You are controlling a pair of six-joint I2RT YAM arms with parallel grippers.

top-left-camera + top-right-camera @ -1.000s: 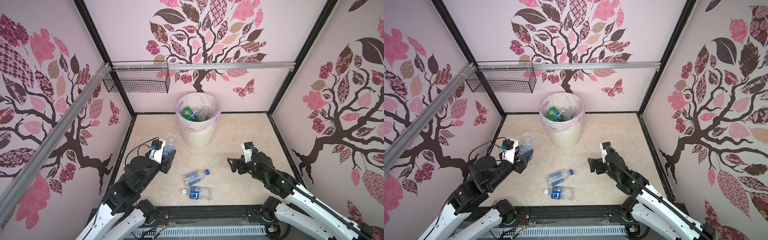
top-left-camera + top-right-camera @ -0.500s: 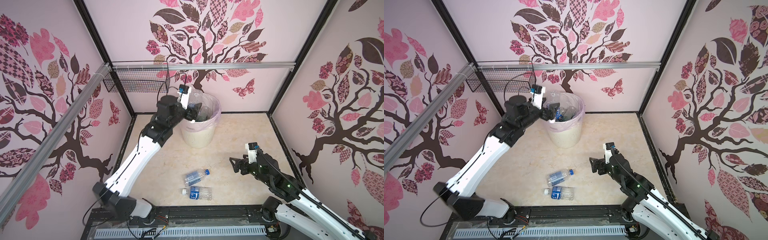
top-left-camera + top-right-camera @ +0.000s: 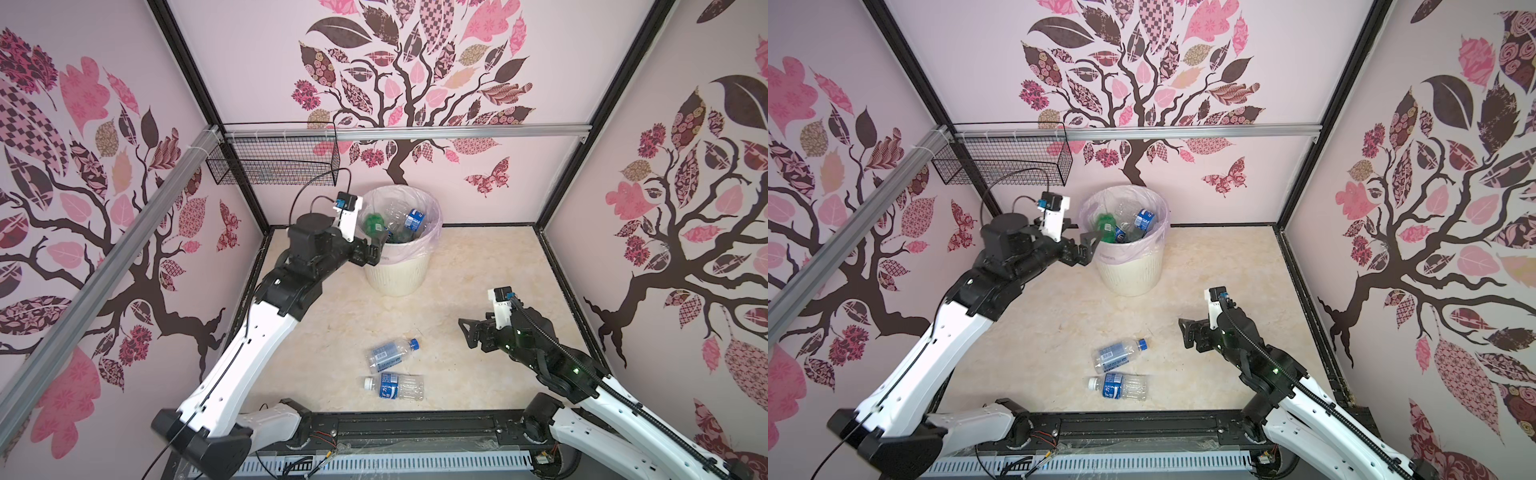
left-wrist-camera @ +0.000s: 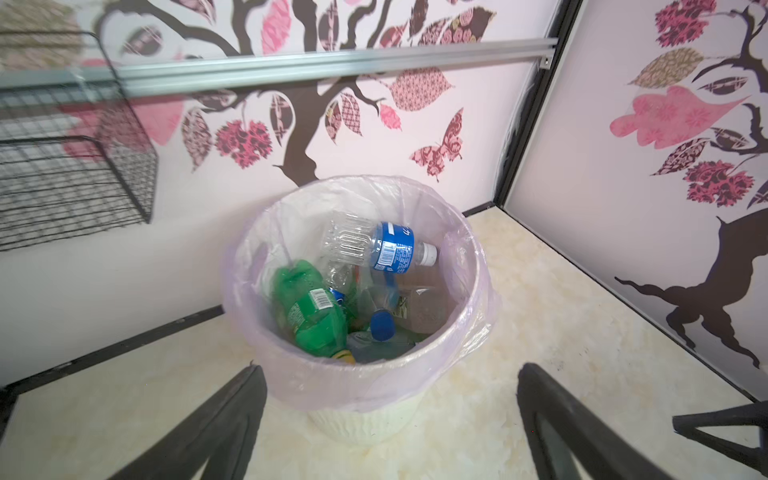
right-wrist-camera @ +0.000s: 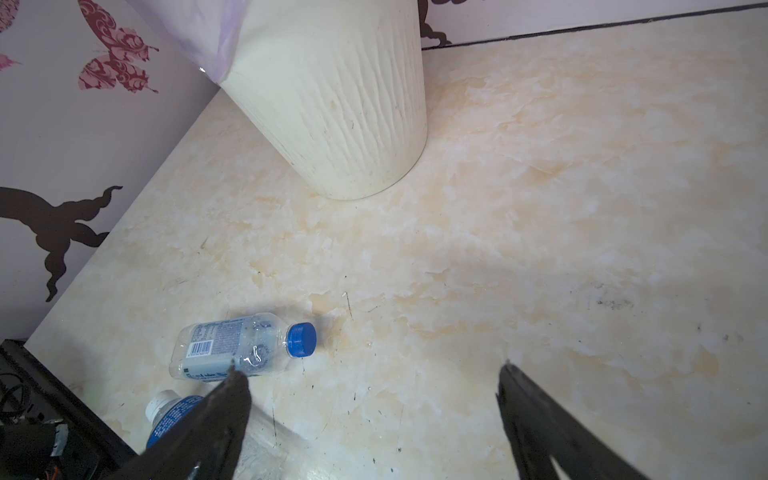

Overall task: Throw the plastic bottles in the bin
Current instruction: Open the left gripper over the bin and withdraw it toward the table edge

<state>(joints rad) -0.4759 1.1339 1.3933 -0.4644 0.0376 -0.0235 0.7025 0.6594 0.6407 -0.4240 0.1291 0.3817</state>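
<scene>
The cream ribbed bin (image 3: 395, 278) (image 3: 1129, 276) with its pale pink bag stands at the back middle. Several plastic bottles lie in it, among them a green one (image 4: 309, 311) and a clear blue-labelled one (image 4: 382, 247). My left gripper (image 3: 376, 245) (image 3: 1088, 245) (image 4: 390, 370) hangs open and empty at the bin's left rim. Two clear bottles lie on the floor: a blue-capped one (image 3: 388, 354) (image 5: 237, 349) and a white-capped one (image 3: 395, 386) (image 5: 166, 415). My right gripper (image 3: 467, 332) (image 3: 1185, 330) (image 5: 372, 374) hovers open to their right, holding nothing.
A black wire mesh basket (image 3: 274, 166) hangs on the back wall left of the bin, under an aluminium rail (image 3: 457, 132). Patterned walls close the floor on three sides. A black base rail (image 3: 395, 428) runs along the front edge.
My left arm swung from the floor up to the bin with a clear bottle, opened its jaws, and now holds nothing. The right arm barely moved.
</scene>
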